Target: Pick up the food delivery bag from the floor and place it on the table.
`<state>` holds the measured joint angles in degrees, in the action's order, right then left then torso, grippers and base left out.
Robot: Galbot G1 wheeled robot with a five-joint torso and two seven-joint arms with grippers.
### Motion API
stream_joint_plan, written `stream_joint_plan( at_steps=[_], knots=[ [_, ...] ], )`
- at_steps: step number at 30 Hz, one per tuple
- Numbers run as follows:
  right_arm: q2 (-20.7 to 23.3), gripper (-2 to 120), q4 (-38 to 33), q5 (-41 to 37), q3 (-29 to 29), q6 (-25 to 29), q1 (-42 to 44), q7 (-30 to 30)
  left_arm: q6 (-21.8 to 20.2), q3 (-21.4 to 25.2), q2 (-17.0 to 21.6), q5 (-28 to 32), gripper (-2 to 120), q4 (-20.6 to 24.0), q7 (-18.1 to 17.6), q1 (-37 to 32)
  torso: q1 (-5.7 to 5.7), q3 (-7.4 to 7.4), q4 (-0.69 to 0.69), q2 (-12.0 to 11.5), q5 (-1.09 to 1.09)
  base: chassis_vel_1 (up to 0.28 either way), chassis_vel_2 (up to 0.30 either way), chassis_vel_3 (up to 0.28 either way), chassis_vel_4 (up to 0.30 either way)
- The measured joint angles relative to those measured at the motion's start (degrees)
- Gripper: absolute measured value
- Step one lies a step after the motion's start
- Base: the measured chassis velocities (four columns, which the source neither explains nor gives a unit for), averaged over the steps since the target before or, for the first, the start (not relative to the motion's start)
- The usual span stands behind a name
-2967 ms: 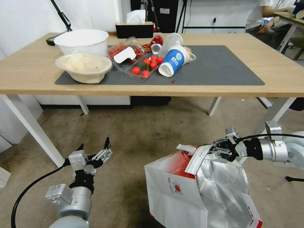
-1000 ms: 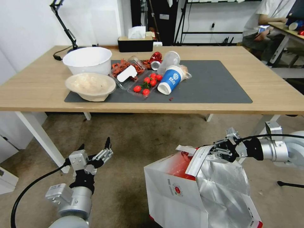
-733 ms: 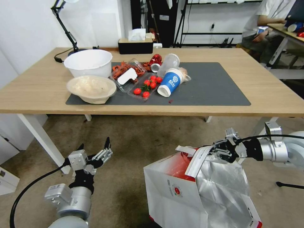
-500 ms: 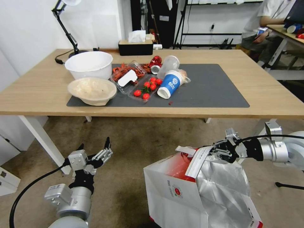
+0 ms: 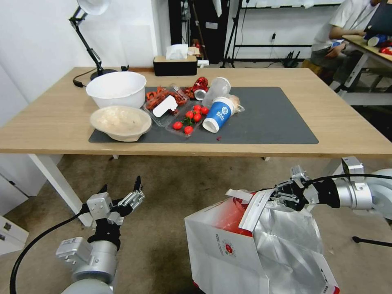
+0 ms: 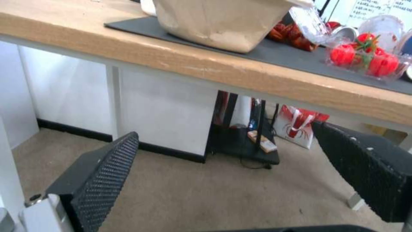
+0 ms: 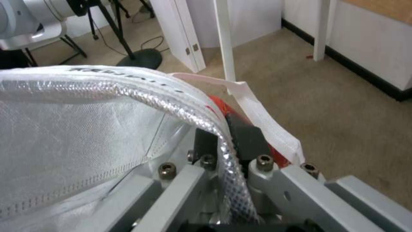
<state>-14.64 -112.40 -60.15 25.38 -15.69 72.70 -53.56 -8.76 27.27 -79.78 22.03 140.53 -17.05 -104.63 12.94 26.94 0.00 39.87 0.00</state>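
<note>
We have the right gripper point(image 5: 281, 195) clamped on the food delivery bag point(image 5: 245, 249) rim, bag below the table point(image 5: 61, 122) front edge. Left gripper point(image 5: 122, 192) spread, idle. Carry step; next needs lift above table ht.

Probably an office or lab: tripod stands point(image 5: 234, 30), desk lamp point(image 5: 87, 24), worn carpet floor point(image 5: 171, 192).

Brightness: even indoor light, bright on the desk point(image 5: 335, 122) and the white wall behind it.
Shadows: dark patch on the floor point(image 5: 171, 245) beside the food delivery bag point(image 5: 228, 249); dimmer under the desk.
Glare: soft sheen on the bag's silver foil lining.
Distortion: head view bends the desk's edges outward.
Focus: left wrist view is soft on the near black fingers point(image 6: 103, 180); right wrist view blurs the far floor.
</note>
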Motion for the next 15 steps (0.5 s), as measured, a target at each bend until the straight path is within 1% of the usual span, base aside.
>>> stream_joint_plan(
  at_steps=[6, 15],
  knots=[
    [0.01, 0, -0.05, -0.15, 0.0, -0.03, -0.03, 0.19, 0.0, -0.01, 0.0, 0.0, 100, 0.0, -0.04, -0.01, 0.5, 0.69, 0.0, 1.18, 0.0, 0.0, 0.0, 0.0, 0.0],
    [-0.05, 0, -0.48, -0.34, -0.14, -0.09, -0.06, 0.41, 0.0, -0.03, 0.04, 0.02, 100, 0.0, -0.08, 0.03, 1.48, 2.14, 0.0, 3.63, 0.0, 0.0, 0.0, 0.0, 0.0]
  ],
)
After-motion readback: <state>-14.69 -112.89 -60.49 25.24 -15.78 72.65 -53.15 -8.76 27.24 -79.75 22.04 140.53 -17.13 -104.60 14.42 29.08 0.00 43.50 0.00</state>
